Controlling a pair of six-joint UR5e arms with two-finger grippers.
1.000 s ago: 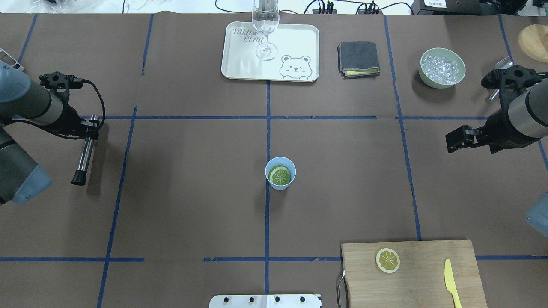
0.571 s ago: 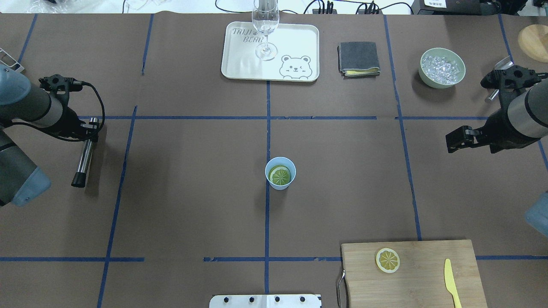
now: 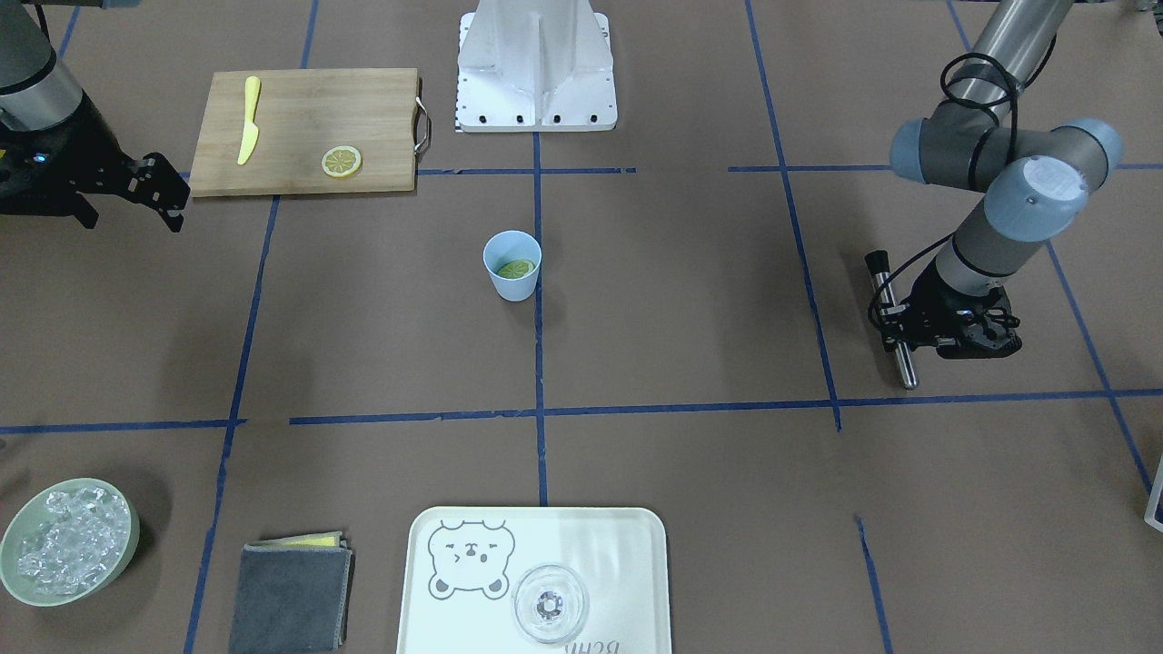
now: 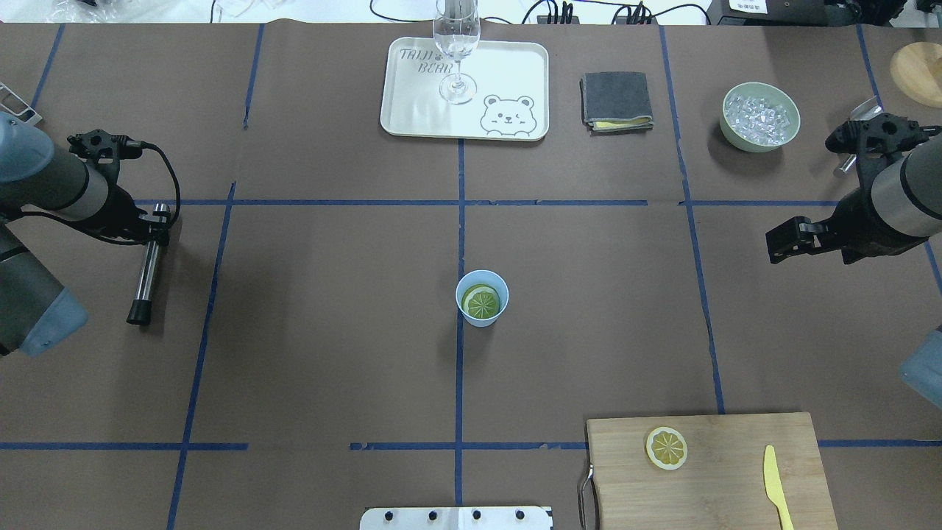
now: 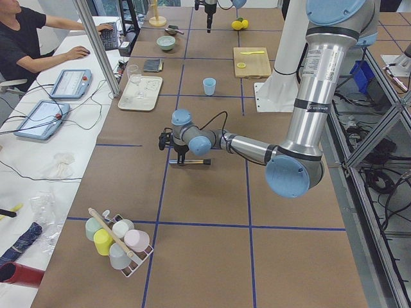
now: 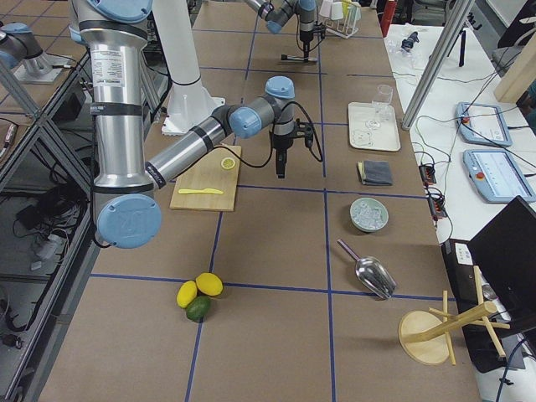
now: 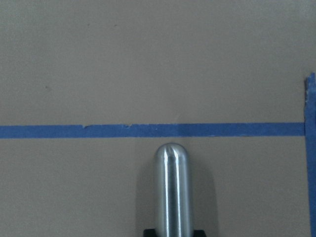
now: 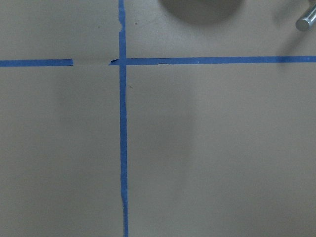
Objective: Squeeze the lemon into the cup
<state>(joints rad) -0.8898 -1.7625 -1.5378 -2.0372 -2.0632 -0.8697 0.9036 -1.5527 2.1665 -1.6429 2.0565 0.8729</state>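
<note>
The light-blue cup (image 4: pixel 503 284) stands upright at the table's middle and also shows in the front view (image 3: pixel 513 285). A lemon slice (image 4: pixel 483 302) lies inside it (image 3: pixel 516 268). A second lemon slice (image 4: pixel 667 447) lies on the wooden cutting board (image 4: pixel 736 486). My left gripper (image 4: pixel 153 224) is far to the cup's left, shut on a metal rod (image 4: pixel 145 272) resting on the table; its rounded end shows at the lower middle of the left wrist view (image 7: pixel 172 192). My right gripper (image 4: pixel 781 241) hangs far to the cup's right, open and empty.
A yellow plastic knife (image 4: pixel 773 478) lies on the board. At the far edge stand a bear tray (image 4: pixel 515 73) with a wine glass (image 4: pixel 456 44), a folded grey cloth (image 4: pixel 616 101) and a green bowl of ice (image 4: pixel 760 116). A metal scoop (image 6: pixel 373 276) lies beyond the right arm.
My left gripper and its rod have shifted slightly toward the robot. The right arm, the cup and both slices have not moved.
</note>
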